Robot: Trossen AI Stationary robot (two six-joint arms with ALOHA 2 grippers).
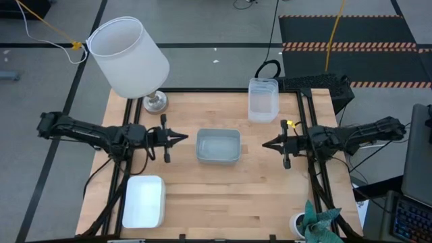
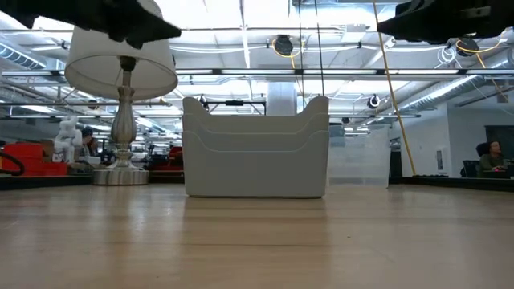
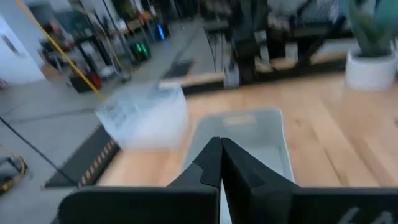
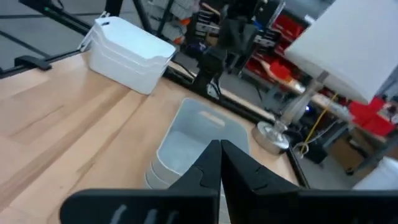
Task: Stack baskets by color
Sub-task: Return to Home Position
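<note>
A stack of grey-blue baskets [image 1: 218, 146] rests on its bottom at the table's middle; it shows in the low view [image 2: 255, 148] as well. Clear baskets [image 1: 263, 100] stand stacked at the far right edge. White baskets [image 1: 144, 201] stand stacked at the near left and show in the right wrist view [image 4: 130, 53] too. My left gripper [image 1: 183, 137] is shut and empty, pointing level at the grey-blue stack from its left. My right gripper [image 1: 265, 143] is shut and empty, pointing level at it from the right. Both hang above the table, apart from the baskets.
A big white lampshade on a metal lamp [image 1: 128, 57] stands at the far left corner. A potted plant [image 1: 310, 223] sits at the near right corner. A black device [image 1: 317, 84] lies beyond the far right edge. Bare wood lies between the stacks.
</note>
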